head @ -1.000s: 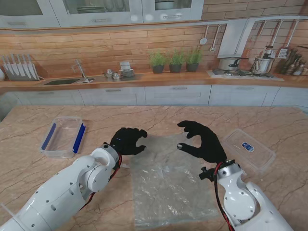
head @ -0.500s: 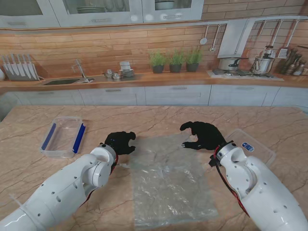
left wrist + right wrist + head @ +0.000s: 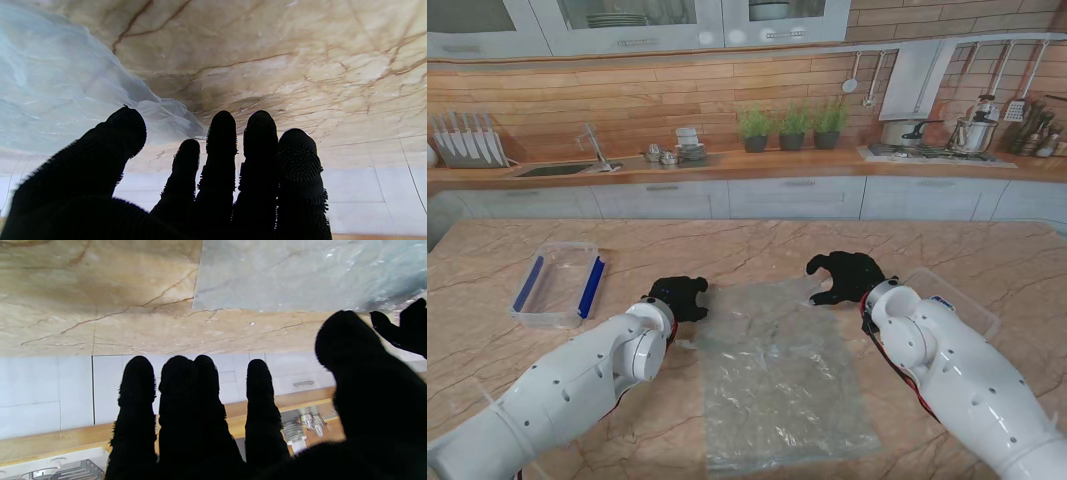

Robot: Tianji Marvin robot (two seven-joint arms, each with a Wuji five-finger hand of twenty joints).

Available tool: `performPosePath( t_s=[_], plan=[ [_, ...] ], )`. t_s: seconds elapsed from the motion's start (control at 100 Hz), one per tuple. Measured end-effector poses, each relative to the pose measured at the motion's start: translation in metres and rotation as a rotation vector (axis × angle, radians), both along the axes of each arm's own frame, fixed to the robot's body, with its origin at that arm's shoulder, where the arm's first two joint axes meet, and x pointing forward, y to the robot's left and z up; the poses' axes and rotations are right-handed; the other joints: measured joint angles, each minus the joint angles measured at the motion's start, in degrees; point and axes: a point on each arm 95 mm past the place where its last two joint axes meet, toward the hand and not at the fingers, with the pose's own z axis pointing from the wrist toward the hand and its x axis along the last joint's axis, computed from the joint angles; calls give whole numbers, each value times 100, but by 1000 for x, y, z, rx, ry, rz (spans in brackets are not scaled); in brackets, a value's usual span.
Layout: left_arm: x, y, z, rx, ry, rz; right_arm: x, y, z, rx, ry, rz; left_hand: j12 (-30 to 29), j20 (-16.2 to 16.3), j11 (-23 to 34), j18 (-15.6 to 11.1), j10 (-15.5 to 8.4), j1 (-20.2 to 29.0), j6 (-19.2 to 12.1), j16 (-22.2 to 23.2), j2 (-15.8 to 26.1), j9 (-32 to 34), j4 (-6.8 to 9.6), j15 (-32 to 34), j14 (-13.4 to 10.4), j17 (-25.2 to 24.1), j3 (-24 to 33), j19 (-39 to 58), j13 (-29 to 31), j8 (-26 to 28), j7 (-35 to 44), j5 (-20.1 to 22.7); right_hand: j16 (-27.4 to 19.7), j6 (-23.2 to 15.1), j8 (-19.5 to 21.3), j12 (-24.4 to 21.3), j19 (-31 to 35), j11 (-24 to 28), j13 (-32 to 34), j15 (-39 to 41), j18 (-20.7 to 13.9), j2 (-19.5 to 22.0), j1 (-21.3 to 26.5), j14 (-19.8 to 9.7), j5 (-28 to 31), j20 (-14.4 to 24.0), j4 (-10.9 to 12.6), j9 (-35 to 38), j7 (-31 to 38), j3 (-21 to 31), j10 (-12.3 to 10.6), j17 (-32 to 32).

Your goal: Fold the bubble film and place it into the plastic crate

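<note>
The film (image 3: 777, 375) lies flat and unfolded on the bench (image 3: 727, 250), so nothing is done yet. Both hands, left (image 3: 679, 297) and right (image 3: 847, 277), sit at its far corners, fingers spread, grasping nothing. The crate (image 3: 557, 285), left of the film, waits.

Lighting's pretty even and bright from overhead, soft shadows on the marble table (image 3: 757, 250), a bit of glare off the crinkly bubble film (image 3: 777, 390), and in both wrist views each black robot hand (image 3: 213, 186) is just a near-featureless, slightly blurry silhouette.
</note>
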Motion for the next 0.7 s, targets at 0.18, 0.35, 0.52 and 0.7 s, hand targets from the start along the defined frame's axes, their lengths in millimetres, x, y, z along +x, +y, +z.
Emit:
performPosePath(
  t_s=[0.18, 0.35, 0.52, 0.7],
  plan=[
    [2, -3, -3, 41, 5, -18, 12, 7, -8, -63, 13, -30, 257, 0, 77, 2, 19, -64, 0, 0, 0, -17, -1, -70, 1, -80, -110, -61, -103, -128, -244, -334, 8, 63, -3, 74, 93, 100, -11, 77, 0, 0, 0, -2, -11, -14, 0, -63, -57, -111, 17, -17],
    [3, -4, -3, 71, 0, 0, 21, 14, -16, -81, 32, -136, 273, 0, 8, 2, 18, -64, 45, 0, 0, -271, -1, -135, 4, -212, -174, -141, -179, -265, -455, -506, 12, 242, -49, 152, 320, 239, -3, 230, 7, 0, -5, 3, -96, -67, 0, -107, -123, -153, 104, -12],
    [3, -8, -3, 98, 7, -3, 26, 24, -24, -121, 46, -132, 353, 0, 53, 2, 217, -90, 132, 0, 7, -381, 15, -142, 19, -252, -154, -152, -268, -335, -582, -567, 12, 260, -63, 154, 404, 246, -44, 230, 8, 0, -8, 6, -248, -132, 0, -305, -124, -246, 173, -73],
    [4, -10, -3, 137, -6, -8, 30, 26, -33, -155, 40, -139, 125, 0, -255, 7, 174, -173, 340, 0, 24, -620, 27, -268, 49, -380, -126, -289, -380, -489, -857, -776, 12, 303, -65, 154, 448, 247, -49, 230, 8, 0, -8, 6, -311, -203, 0, -395, -123, -247, 232, -79]
  ],
)
